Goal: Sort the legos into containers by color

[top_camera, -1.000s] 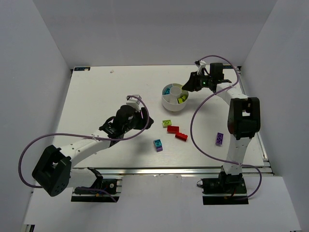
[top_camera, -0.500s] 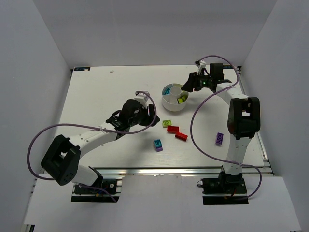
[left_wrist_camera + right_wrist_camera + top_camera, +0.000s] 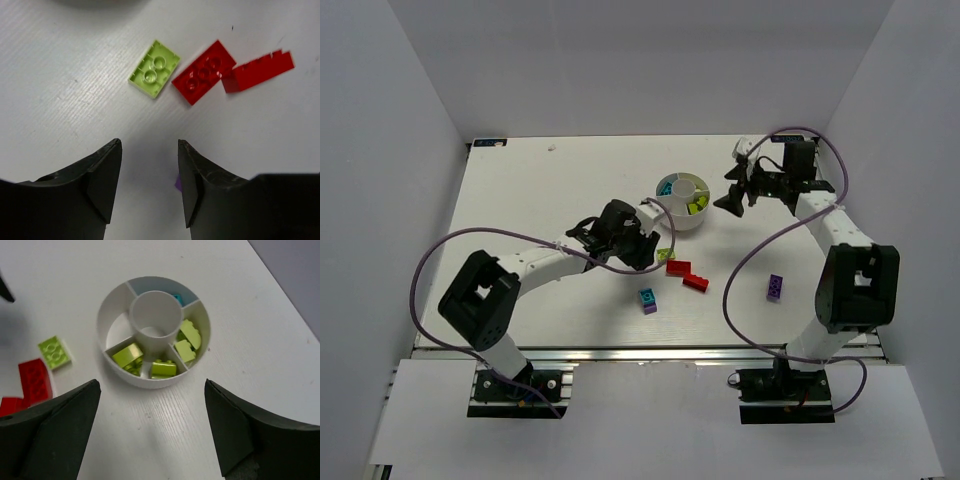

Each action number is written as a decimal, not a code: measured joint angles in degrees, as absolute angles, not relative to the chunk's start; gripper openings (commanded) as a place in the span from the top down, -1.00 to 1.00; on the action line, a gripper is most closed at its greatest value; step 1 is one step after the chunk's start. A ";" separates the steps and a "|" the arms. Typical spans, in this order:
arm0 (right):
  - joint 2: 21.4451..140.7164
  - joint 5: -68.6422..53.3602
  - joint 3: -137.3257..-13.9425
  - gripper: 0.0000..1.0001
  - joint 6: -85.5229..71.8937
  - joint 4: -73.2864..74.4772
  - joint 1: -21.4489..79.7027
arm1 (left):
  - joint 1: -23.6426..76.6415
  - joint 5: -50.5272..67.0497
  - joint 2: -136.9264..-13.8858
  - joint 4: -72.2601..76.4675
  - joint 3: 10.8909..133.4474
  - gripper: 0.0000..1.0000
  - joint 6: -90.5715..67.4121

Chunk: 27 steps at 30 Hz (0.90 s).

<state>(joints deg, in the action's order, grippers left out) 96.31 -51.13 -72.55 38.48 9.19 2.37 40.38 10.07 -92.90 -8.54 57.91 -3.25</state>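
My left fingers (image 3: 106, 167) hang low over the middle of the desk (image 3: 60, 90), parted to a moderate gap with nothing between them; straight ahead of that gap, a little apart from the tips, lies the flat lime green studded plastic brick (image 3: 154, 68); its long axis runs on a slant, low on my left and high on my right, so it sits skewed to the line across my tips, and I judge that a turn of the wrist is needed before I close on its short sides. Just to its right the flat red studded plastic brick (image 3: 204, 72) almost touches it, with a second red brick (image 3: 257, 71) against that one, so the right-hand tip has little room. Beyond them, toward the far edge, stands the round white plastic dish with dividers (image 3: 150, 381), lime pieces already in its near wedges. My right fingers (image 3: 75, 412) are spread wide and empty above the dish's right side, well apart from the lime brick; the left arm is plainly the nearer.
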 measured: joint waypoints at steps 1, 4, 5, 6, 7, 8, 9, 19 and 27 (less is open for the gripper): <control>94.65 -52.38 -71.46 -0.72 42.54 10.94 2.37 | 40.58 10.39 -93.60 -9.04 57.91 -0.14 -0.80; 91.44 -56.29 -68.97 -0.68 51.96 15.25 2.63 | 40.80 12.08 -95.50 -9.54 57.87 -0.15 6.31; 90.59 -57.52 -67.88 -0.68 54.28 16.08 2.70 | 40.86 12.43 -95.98 -9.39 57.84 -0.15 8.05; 89.60 -58.76 -66.46 -0.67 56.58 17.02 2.70 | 40.95 12.71 -96.42 -8.99 57.80 -0.15 9.87; 88.79 -59.86 -65.14 -0.67 58.50 18.20 2.68 | 41.01 12.82 -96.82 -8.71 57.80 -0.16 11.33; 88.25 -60.73 -64.20 -0.66 59.88 18.98 2.70 | 41.01 12.97 -97.21 -8.19 57.80 -0.16 12.75; 87.83 -61.49 -63.53 -0.66 61.08 19.88 2.70 | 41.01 13.06 -97.71 -7.55 57.80 -0.17 14.09; 85.36 -63.86 -61.56 -0.66 65.36 22.50 2.70 | 40.99 15.57 -106.59 -4.84 60.53 -0.23 22.52; 84.05 -64.53 -59.48 -0.66 65.14 22.35 2.68 | 41.01 16.40 -110.39 -4.49 65.80 -0.21 24.60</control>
